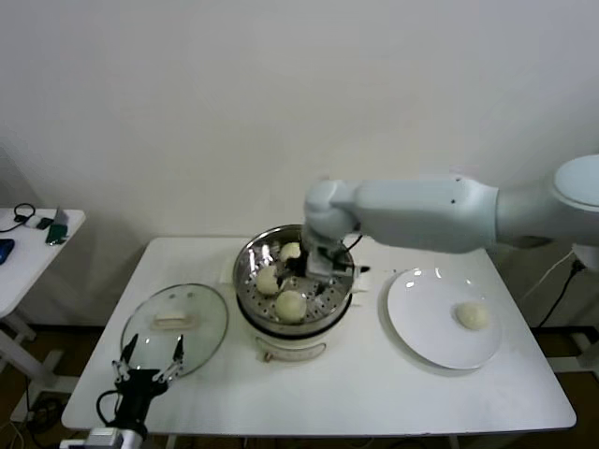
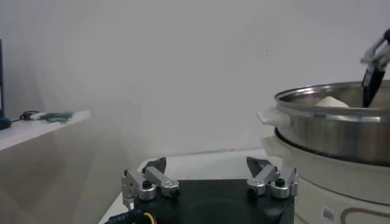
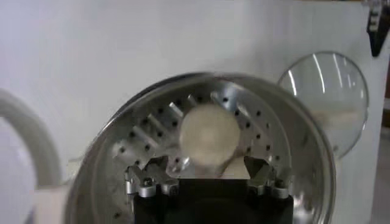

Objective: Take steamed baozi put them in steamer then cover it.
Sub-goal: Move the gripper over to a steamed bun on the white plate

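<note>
hovering my right pincer [image 1: 314, 271] wide over the steamer [image 1: 342, 299], a baozi [image 3: 209, 135] resting below; left pincer [image 1: 150, 355] idle, wide.

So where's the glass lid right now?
In the head view the glass lid lies flat on the table, on the robot's left of the steamer, just beyond the idle left end effector.

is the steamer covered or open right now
Open. The steamer has no lid on it; the glass lid lies flat on the table to its left, and buns show inside.
</note>
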Robot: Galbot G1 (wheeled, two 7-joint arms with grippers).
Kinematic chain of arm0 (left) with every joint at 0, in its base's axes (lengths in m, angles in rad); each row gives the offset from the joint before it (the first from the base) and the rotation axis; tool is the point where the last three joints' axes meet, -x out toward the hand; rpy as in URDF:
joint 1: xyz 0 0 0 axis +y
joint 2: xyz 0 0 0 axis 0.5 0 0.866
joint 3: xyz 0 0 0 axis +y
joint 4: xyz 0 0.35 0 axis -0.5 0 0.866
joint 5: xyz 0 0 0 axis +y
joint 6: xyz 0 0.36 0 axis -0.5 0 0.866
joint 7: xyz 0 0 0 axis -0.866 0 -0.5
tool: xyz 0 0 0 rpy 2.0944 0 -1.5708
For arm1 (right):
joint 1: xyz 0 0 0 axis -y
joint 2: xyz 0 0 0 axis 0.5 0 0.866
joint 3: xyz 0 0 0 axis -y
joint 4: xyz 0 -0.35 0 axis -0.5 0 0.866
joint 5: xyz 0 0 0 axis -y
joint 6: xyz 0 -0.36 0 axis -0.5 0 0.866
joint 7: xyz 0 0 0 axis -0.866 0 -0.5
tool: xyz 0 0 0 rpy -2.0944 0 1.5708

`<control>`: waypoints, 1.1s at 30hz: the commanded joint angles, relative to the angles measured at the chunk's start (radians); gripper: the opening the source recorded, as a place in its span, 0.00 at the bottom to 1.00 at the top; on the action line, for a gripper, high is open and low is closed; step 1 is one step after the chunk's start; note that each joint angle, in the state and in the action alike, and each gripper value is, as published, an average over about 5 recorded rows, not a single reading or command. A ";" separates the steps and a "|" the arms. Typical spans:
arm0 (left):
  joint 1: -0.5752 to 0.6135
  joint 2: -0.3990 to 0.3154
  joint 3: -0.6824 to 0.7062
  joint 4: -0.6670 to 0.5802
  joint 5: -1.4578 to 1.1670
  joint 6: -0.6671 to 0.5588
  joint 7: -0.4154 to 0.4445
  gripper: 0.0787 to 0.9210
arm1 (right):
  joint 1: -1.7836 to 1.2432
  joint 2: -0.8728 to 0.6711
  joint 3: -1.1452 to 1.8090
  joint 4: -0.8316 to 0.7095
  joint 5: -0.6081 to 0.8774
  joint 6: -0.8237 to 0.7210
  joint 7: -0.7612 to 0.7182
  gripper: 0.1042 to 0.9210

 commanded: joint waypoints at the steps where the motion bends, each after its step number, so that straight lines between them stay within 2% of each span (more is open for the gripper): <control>1: 0.002 0.002 0.000 -0.006 -0.002 0.000 0.000 0.88 | 0.332 -0.160 -0.189 -0.131 0.416 -0.054 -0.192 0.88; 4: 0.001 0.006 0.001 -0.015 -0.008 0.002 0.001 0.88 | 0.414 -0.262 -0.351 -0.154 0.519 -0.161 -0.207 0.88; 7: -0.002 0.009 0.002 -0.023 -0.013 0.005 0.002 0.88 | 0.436 -0.383 -0.504 -0.126 0.542 -0.255 -0.188 0.88; 11: -0.004 0.010 0.003 -0.025 -0.015 0.006 0.003 0.88 | 0.355 -0.548 -0.568 -0.089 0.492 -0.350 -0.148 0.88; 15: -0.001 0.009 0.001 -0.027 -0.013 0.007 0.006 0.88 | 0.156 -0.642 -0.445 -0.116 0.394 -0.424 -0.098 0.88; 25: 0.021 -0.005 -0.010 -0.022 -0.009 -0.003 0.006 0.88 | -0.274 -0.607 -0.093 -0.287 0.250 -0.459 -0.054 0.88; 33: 0.031 -0.019 -0.013 -0.018 -0.002 -0.009 0.004 0.88 | -0.427 -0.538 0.050 -0.377 0.211 -0.458 -0.032 0.88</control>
